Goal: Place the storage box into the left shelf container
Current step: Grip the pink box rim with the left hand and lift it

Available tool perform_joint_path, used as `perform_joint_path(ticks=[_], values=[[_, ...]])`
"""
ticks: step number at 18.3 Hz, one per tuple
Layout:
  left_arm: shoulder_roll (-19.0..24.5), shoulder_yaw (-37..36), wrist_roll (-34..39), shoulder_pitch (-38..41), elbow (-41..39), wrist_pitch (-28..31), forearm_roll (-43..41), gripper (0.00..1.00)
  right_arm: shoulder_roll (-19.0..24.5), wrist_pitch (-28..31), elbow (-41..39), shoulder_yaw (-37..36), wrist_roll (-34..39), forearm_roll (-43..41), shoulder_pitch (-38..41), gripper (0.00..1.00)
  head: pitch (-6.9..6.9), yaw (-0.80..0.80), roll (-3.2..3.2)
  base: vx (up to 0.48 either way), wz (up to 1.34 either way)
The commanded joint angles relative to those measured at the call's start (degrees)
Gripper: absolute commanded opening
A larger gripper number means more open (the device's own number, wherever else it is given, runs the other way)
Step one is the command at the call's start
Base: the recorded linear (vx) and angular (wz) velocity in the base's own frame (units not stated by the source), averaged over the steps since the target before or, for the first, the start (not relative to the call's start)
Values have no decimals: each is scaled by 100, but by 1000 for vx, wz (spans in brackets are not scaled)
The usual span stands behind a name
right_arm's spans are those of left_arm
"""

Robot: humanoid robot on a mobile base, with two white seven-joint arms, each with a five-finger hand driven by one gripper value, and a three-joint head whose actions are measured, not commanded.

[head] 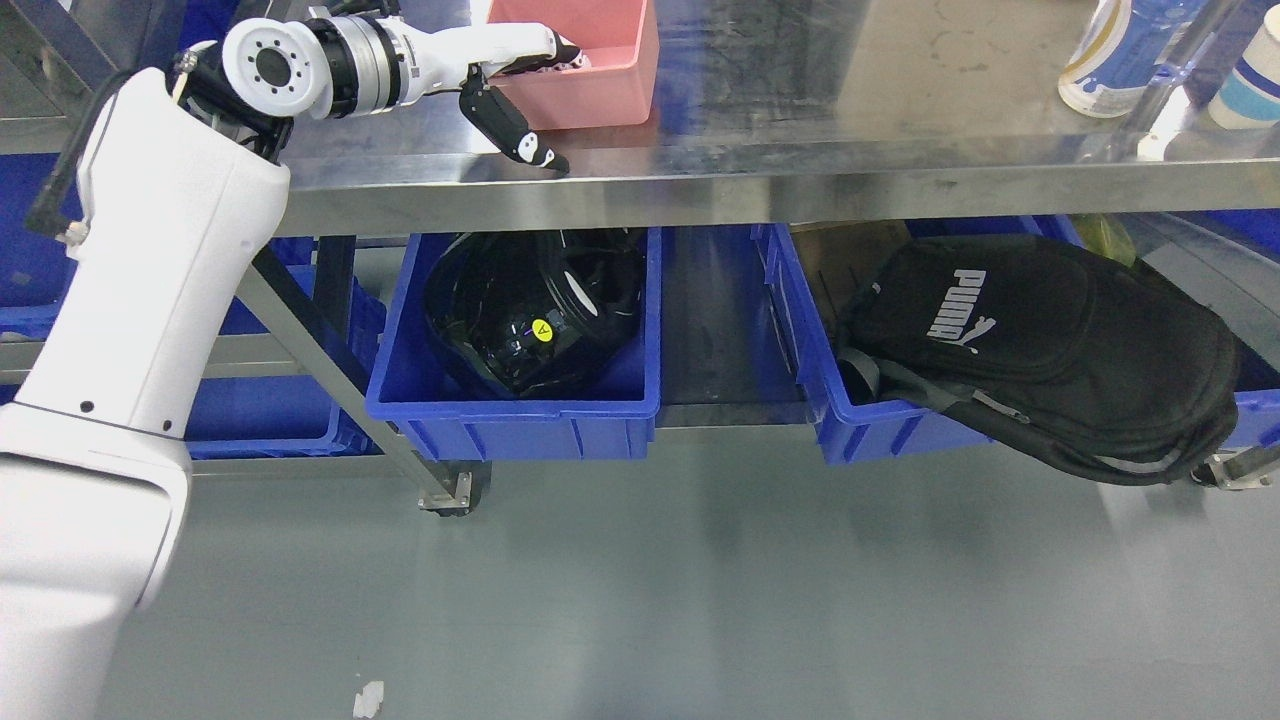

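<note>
**Left hand on the pink box, box not yet lifted from desk**

Near to far, as I see from head cam. Closest is only grey floor, and my left arm coming up at the picture's left. R arm is not in view.

Under the desk, on the lower shelf, stand two blue bins. The left blue bin already has a black helmet inside, filling most of it. The right blue bin carries a black backpack that hangs over its front edge.

Above is the steel desk. The pink storage box sits on it, upright, near the front edge. The left hand is at the box's left wall: upper fingers reach over the rim, thumb hangs down outside, apart from the wall. So the fingers are partly closed around the wall, but I cannot tell if the grip is firm already.

Far right: two bottles, not my business.

Progress, imo: early. Reach is done, grasp approx. half done. Lifting, carrying down and placing into the left container all remain. The helmet leaves little room there, I think.
</note>
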Motion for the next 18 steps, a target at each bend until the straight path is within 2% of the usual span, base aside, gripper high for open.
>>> perform_joint_path(ticks=[1,5,8,13,18], values=[[-434,871,-34,15,681,-482,-213,15,-100,-1,-100,-17,-17,-9,-35,100,0,0,0,-14,54],[-566,1601,-35,15,673,-913,-363,1,-100,-1,-100,-17,-17,-9,-35,100,0,0,0,-13,8],[-611,2040,-17,-37,323,-1134,-354,0,-100,-1,-100,-17,-17,-9,-35,100,0,0,0,11,51],[-514,2700,-131,-29,-539,-1125,-319,0,-100,-1,-100,-17,-17,-9,-35,100,0,0,0,3,-13],[-276,2930,-324,225,-1610,-1196,-284,1,-100,-1,-100,-17,-9,-9,-35,100,0,0,0,-3,-39]])
